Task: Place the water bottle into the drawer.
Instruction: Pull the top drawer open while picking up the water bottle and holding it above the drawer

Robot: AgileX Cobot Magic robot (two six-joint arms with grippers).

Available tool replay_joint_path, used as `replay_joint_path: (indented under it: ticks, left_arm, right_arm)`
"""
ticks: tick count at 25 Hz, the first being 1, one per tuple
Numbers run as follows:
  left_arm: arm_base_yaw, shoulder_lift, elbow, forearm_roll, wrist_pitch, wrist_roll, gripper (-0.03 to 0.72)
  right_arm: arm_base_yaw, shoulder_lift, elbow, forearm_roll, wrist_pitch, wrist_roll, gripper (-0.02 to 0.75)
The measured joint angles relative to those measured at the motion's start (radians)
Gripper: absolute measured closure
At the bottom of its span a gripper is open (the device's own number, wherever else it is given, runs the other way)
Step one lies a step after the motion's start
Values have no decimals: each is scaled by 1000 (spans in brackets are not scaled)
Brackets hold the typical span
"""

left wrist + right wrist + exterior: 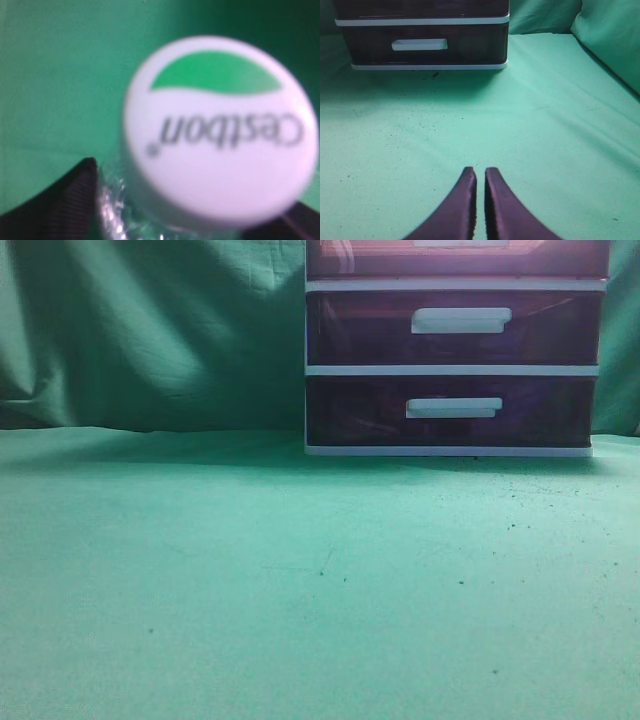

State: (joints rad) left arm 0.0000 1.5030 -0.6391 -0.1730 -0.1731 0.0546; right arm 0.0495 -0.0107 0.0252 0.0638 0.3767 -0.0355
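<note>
Green-draped counter [250, 580]: left tool [190, 220] is pinching the water bottle [220, 132]; right tool [480, 200], pressed together, is idling. The drawer [457, 258] appears shut and needs opening next.

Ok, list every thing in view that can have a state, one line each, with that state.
water bottle: cap on, held between the left gripper's fingers.
left gripper: shut on the water bottle.
right gripper: shut, empty, above the green cloth.
drawer: looks shut; only its lower part shows.
middle drawer: shut.
bottom drawer: shut.
</note>
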Motion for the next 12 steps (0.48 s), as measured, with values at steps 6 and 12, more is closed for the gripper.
replay_joint_path:
  ticks: [6, 12]
  left_arm:
    - [0, 5, -5, 22, -15, 23, 314]
    - [-4, -42, -5, 48, 61, 29, 416]
  right_arm:
    - [0, 0, 0, 0, 0, 0, 689]
    - [0, 0, 0, 0, 0, 0, 689]
